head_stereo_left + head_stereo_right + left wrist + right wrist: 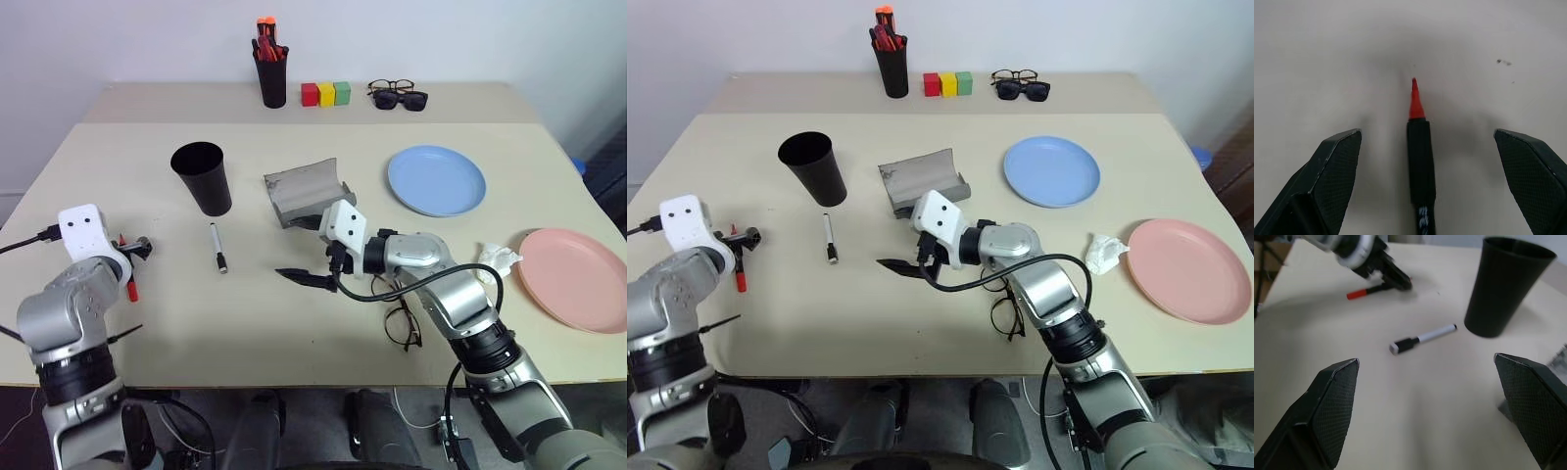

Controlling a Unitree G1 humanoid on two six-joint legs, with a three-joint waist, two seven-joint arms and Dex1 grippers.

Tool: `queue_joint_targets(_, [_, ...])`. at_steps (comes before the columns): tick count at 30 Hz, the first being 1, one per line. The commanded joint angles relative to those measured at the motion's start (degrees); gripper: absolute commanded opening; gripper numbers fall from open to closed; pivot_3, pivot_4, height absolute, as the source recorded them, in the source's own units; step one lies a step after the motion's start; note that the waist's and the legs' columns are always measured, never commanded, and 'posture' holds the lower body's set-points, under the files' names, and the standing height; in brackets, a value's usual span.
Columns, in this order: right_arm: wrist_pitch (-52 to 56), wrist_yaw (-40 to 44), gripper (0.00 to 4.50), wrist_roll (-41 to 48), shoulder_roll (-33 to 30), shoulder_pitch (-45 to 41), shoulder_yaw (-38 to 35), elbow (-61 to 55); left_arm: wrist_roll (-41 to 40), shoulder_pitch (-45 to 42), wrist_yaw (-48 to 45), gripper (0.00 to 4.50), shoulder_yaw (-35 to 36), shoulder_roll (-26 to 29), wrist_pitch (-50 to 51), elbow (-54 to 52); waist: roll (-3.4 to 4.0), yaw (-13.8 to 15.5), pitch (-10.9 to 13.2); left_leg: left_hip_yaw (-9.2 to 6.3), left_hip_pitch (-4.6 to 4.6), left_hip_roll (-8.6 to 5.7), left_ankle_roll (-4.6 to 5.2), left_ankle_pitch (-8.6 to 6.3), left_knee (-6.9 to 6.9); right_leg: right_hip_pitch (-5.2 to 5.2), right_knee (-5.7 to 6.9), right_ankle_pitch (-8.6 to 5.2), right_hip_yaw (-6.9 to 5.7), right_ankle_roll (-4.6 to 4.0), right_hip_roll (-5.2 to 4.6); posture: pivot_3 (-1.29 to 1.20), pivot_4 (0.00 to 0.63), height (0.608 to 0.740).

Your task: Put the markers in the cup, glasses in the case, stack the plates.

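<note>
The black marker with the red tip [1420, 161] lies on the table between the open fingers of my left gripper [1426, 133], at the table's left [137, 249]. The white marker with the black cap [217, 247] lies just in front of the black cup [203, 176], which stands upright. My right gripper [308, 276] hovers open over the table's middle, pointing left toward that marker [1422, 338]. The grey case [304, 191] lies open behind it. The wire-framed glasses [402, 321] lie partly under my right forearm. The blue plate [436, 179] and the pink plate [576, 277] sit apart on the right.
On the table's far strip stand a black holder of orange-red pens [271, 69], three coloured blocks [325, 94] and two more pairs of glasses [397, 96]. A crumpled white tissue [497, 258] lies between the plates.
</note>
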Motion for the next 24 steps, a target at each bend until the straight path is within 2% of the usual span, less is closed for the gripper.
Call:
queue_joint_targets(1, [0.0,-0.94,4.5,0.44,0.38,0.73,-0.69,-4.02,0.15,-3.23,-0.44,4.44,1.32,1.61,0.83,4.55,0.0,-0.03,0.0,0.0,0.0,0.0,0.0,0.0,0.0,0.0,0.0,0.0,0.0,0.0,-0.01,0.0,0.15,0.74])
queue_joint_targets(2, [0.07,-1.09,4.5,0.41,0.36,0.89,-0.74,-4.21,0.11,-3.6,-1.0,4.44,0.53,1.73,1.32,5.13,0.0,-0.04,0.0,0.0,0.0,0.0,-0.02,0.01,0.0,0.0,0.01,0.0,0.0,0.0,-0.01,0.0,0.15,0.74])
queue_joint_targets(5, [0.24,-1.77,4.5,0.25,0.64,0.79,-0.92,-4.28,0.22,-4.48,-0.69,3.63,0.56,1.17,2.3,5.57,0.0,-0.03,0.0,0.0,0.02,0.0,-0.09,0.05,-0.02,-0.02,0.05,0.0,0.01,0.0,-0.01,0.0,0.15,0.74])
queue_joint_targets(12, [-0.94,-1.9,4.5,-0.2,1.69,-0.22,-0.14,-2.69,1.43,-3.27,1.77,0.04,3.98,0.85,1.65,3.31,0.0,-0.06,0.0,0.0,0.02,0.0,-0.12,0.07,-0.02,-0.02,0.05,0.01,0.01,0.0,-0.02,0.0,0.15,0.74])
queue_joint_targets(14, [-1.14,-2.0,4.5,-0.47,2.28,-0.63,0.19,-2.25,2.04,-2.72,1.76,0.01,4.02,1.44,-1.62,2.43,0.0,-0.1,0.0,0.0,0.02,0.0,-0.12,0.07,-0.03,-0.03,0.05,0.01,0.01,0.0,-0.02,0.0,0.15,0.74])
queue_joint_targets(15, [-1.4,-1.96,4.5,-0.58,2.54,-0.86,0.2,-1.82,3.79,-2.65,2.52,0.01,3.35,2.25,-7.92,1.33,0.0,-0.09,0.0,0.0,0.02,0.0,-0.13,0.07,-0.03,-0.03,0.05,0.01,0.02,0.0,-0.02,0.0,0.15,0.74])
queue_joint_targets(17, [-2.41,-1.95,4.5,-0.83,3.06,-1.48,-0.05,-0.56,7.8,-4.1,2.56,0.01,0.5,4.08,-26.82,-3.44,-0.18,0.01,0.08,0.0,0.01,0.02,-0.18,0.1,-0.07,-0.09,0.05,0.02,0.02,-0.02,-0.01,0.0,0.15,0.74])
queue_joint_targets(18, [-3.12,-2.13,4.5,-1.01,3.47,-1.89,-0.15,0.17,7.47,-5.9,1.28,0.01,0.01,3.92,-33.24,-5.25,-0.35,0.15,0.1,-0.02,-0.03,0.04,-0.24,0.13,-0.09,-0.13,0.05,0.03,0.0,-0.05,0.0,0.0,0.15,0.74])
queue_joint_targets(21, [-6.53,-5.7,4.5,-2.62,6.44,-4.37,-1.51,4.08,4.24,-13.19,-3.14,0.01,-2.39,2.7,-41.48,-5.56,-0.5,0.8,0.05,-0.06,-0.17,0.01,-0.47,0.24,-0.09,-0.13,-0.08,0.08,-0.07,-0.04,-0.05,0.0,0.15,0.74])
queue_joint_targets(24, [-7.89,-10.35,4.5,-2.9,10.5,-7.9,-4.16,8.44,6.59,-19.61,-5.12,0.01,-7.93,1.9,-48.07,-0.87,-0.45,0.42,0.04,-0.02,-0.15,-0.11,-0.49,0.25,-0.09,-0.07,-0.16,0.14,-0.02,0.09,-0.14,0.0,0.15,0.74])
